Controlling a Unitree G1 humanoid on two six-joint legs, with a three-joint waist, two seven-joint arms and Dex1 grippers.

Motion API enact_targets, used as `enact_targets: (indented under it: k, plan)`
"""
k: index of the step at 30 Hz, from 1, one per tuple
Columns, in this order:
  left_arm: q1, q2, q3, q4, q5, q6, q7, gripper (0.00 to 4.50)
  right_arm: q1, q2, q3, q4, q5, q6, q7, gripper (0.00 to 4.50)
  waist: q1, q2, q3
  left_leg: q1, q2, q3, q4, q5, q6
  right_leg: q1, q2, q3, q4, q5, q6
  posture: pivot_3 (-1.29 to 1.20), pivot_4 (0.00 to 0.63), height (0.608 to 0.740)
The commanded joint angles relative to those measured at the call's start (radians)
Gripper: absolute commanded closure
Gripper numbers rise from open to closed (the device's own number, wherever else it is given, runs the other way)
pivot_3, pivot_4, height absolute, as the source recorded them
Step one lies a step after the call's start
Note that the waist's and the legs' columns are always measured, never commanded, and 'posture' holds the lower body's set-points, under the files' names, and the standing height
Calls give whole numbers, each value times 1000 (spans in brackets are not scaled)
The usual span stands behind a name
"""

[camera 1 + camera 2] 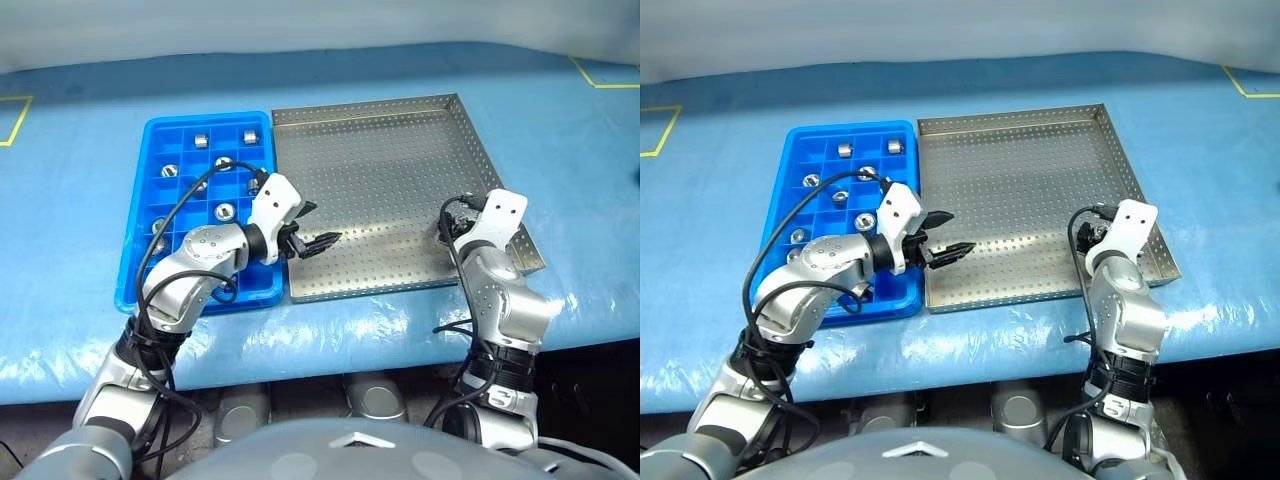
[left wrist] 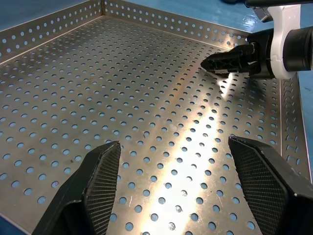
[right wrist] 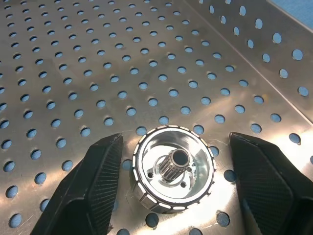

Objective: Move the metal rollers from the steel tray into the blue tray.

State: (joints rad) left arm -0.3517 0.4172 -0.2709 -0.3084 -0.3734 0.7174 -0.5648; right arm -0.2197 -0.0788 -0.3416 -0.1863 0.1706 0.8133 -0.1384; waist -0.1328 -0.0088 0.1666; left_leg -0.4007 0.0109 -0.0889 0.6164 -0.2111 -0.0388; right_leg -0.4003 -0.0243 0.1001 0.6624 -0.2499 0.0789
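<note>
One metal roller (image 3: 173, 169), a shiny toothed ring with a centre hub, lies flat on the steel tray (image 1: 380, 170) near its front right corner. My right gripper (image 3: 176, 137) stands open astride it, with a gap on each side between finger and roller. Over the tray's front left part my left gripper (image 1: 322, 224) hangs open and holds nothing. It points across the perforated floor toward the right gripper (image 2: 217, 63). The blue tray (image 1: 135, 215) lies just left of the steel tray. Several rollers (image 1: 226, 211) sit in its square compartments.
Both trays rest on a blue-covered table (image 1: 80, 130) whose front edge runs just below my arms. Yellow tape marks (image 1: 15, 120) lie at the far left and far right. The steel tray's low perforated rim (image 3: 274, 54) rises close beside the right gripper.
</note>
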Motion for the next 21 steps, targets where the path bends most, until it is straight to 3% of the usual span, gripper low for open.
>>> enact_targets:
  k: [1, 3, 8, 12, 18, 21]
  plan:
    - [-3, -1, 52, -26, -6, 0, 7, 659, -10, 9, 1, -52, 23, -5, 6, 1808, 0, 0, 0, 0, 0, 0, 0, 0, 0, 0, 0, 0, 0, 0, 0, -111, 150, 740]
    - [-5, -4, 66, -20, -4, 4, 13, 659, -6, 10, 18, -81, 28, 5, 18, 2411, 0, 0, 0, 0, 0, 0, 0, 0, 0, 0, 0, 0, 0, 0, 0, -111, 150, 740]
    - [-12, -8, 105, -8, 1, -3, 25, 659, -11, 12, 58, -148, 47, 15, 37, 2411, 0, 0, 0, 0, 0, 0, 0, 0, 0, 0, 0, 0, 0, 0, 0, -110, 150, 740]
    - [-30, -1, 216, 3, -12, -11, 59, 659, -32, 12, 154, -256, 122, 62, 135, 2411, -3, 1, 0, 0, 0, 0, 0, 0, 0, 0, 0, 0, 0, 0, 0, -103, 150, 740]
    - [-85, 50, 481, 73, 12, -19, 205, 659, -77, 76, 422, -359, 248, 163, 270, 2411, -3, 1, 0, 1, 4, -1, 0, 0, 0, 0, 4, -1, 1, -1, 2, -70, 150, 740]
    - [-61, 98, 504, 63, 24, -11, 197, 659, -94, 110, 517, -313, 245, 165, 283, 2411, 5, 1, 0, 1, 4, -2, -1, 0, 0, -1, 4, -2, 0, -1, 1, -56, 150, 740]
